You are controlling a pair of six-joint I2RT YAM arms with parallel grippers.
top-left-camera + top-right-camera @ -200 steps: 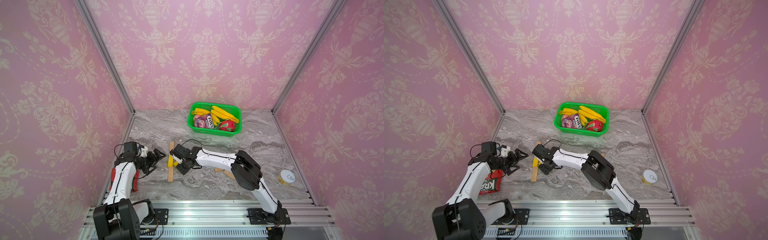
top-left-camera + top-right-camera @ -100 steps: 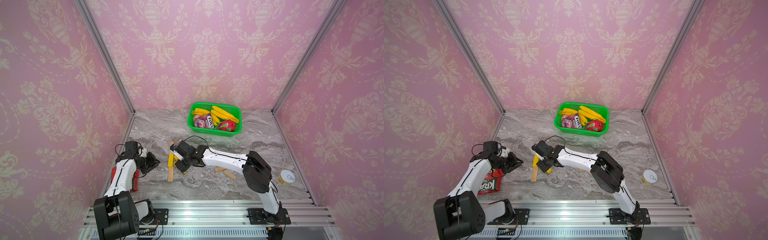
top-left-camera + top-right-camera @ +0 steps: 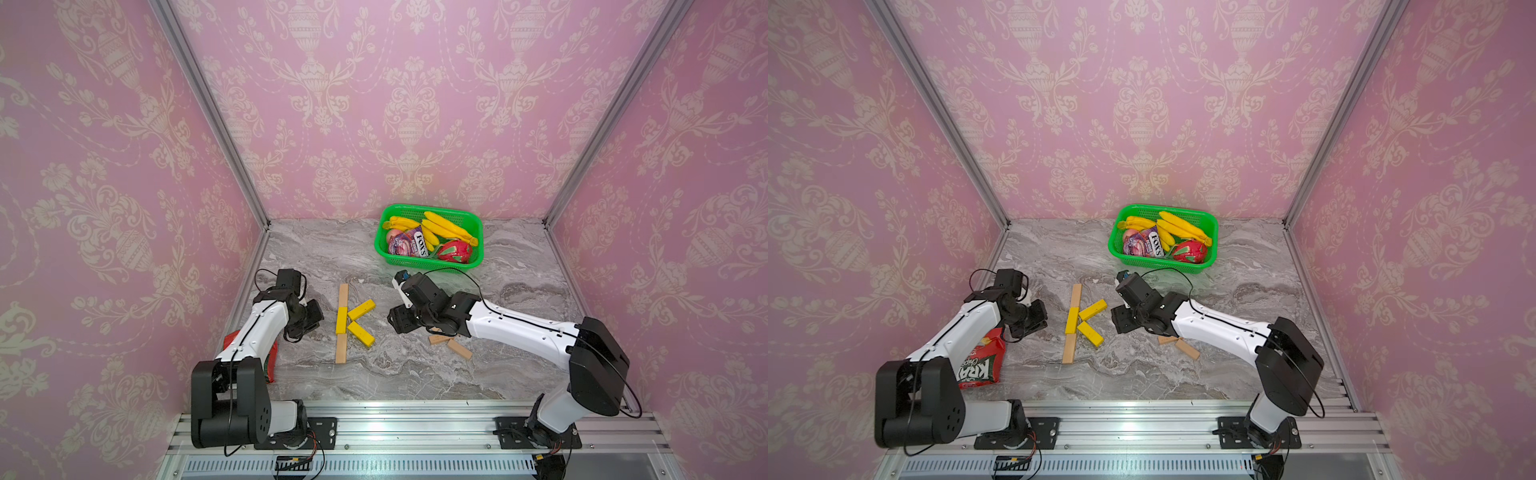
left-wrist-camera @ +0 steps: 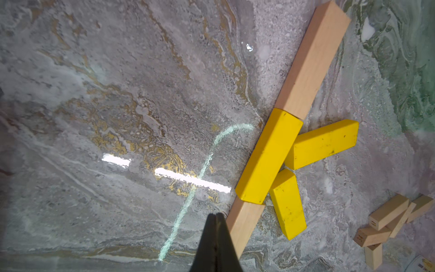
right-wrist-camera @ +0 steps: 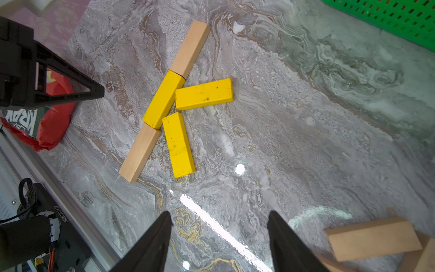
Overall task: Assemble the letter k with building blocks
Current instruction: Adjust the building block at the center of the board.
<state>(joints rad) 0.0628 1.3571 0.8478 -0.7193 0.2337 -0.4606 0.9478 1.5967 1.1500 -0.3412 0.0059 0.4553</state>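
Observation:
The letter k lies flat on the marble in both top views. Its stem runs wood block [image 3: 343, 294], yellow block [image 3: 341, 320], wood block [image 3: 341, 350]. Two yellow blocks [image 3: 362, 309] [image 3: 360, 334] slant off the stem's right side. In the left wrist view my left gripper [image 4: 215, 215] is shut and empty, its tip just left of the stem's near wood block [image 4: 244, 221]. My right gripper [image 5: 219, 213] stands open and empty, right of the k, apart from the lower yellow arm [image 5: 179, 144]. Loose wood blocks [image 3: 449, 344] lie under the right arm.
A green basket [image 3: 415, 206] with bananas, a candy bag and red fruit stands at the back. A red snack bag [image 3: 984, 358] lies under the left arm by the left wall. The metal rail [image 3: 415, 419] borders the front.
The left gripper has shut and drawn back slightly from the stem. The right arm has pulled away to the right off the k, its jaws widening, uncovering both yellow arms.

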